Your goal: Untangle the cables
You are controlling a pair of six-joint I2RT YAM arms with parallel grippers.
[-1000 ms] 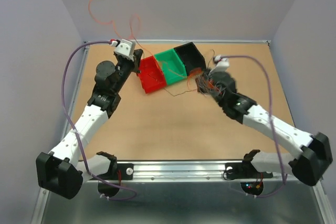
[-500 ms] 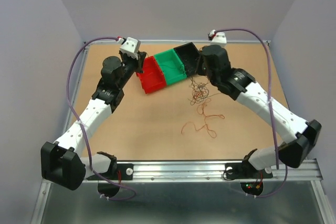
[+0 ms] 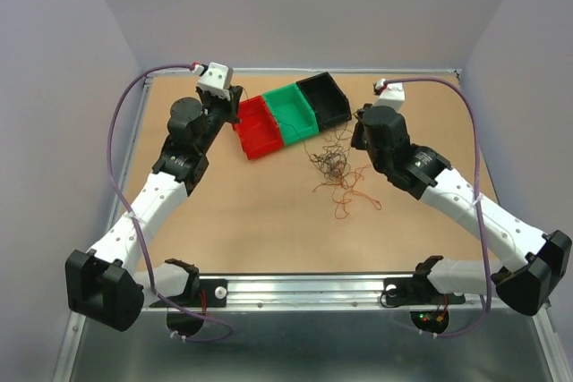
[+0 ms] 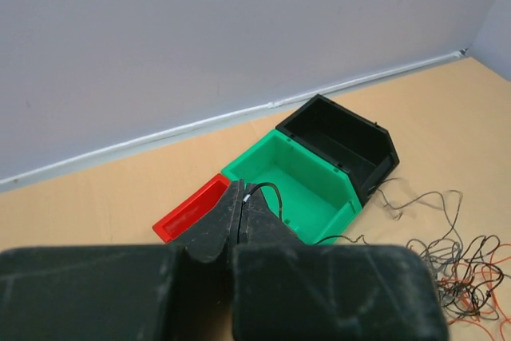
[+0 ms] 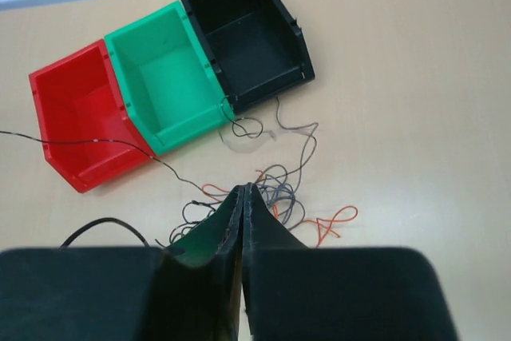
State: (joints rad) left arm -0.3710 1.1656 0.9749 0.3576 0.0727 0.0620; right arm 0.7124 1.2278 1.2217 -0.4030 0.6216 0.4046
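Note:
The cables lie as a loose tangle of thin black and dark wires (image 3: pixel 327 163) on the table, with orange strands (image 3: pixel 351 199) trailing toward me. The tangle also shows in the right wrist view (image 5: pixel 279 185) and the left wrist view (image 4: pixel 463 269). My left gripper (image 3: pixel 235 112) (image 4: pixel 242 191) is by the red bin, shut on the end of a thin black cable (image 4: pixel 275 191). That cable runs over the red bin (image 5: pixel 88 143) toward the tangle. My right gripper (image 3: pixel 358 136) (image 5: pixel 243 189) is shut high above the tangle's right side. No wire shows between its jaws.
Three open bins stand in a row at the back: red (image 3: pixel 257 131), green (image 3: pixel 291 112), black (image 3: pixel 324 100). A thin wire hooks over the black bin's front corner (image 5: pixel 239 125). Walls close in the table on three sides.
The long orange wire that swung high from the tangle is gone; my left gripper still pinches a black cable. My right arm dropped the tangle, swung up and back. The tangle now lies spread on the table.

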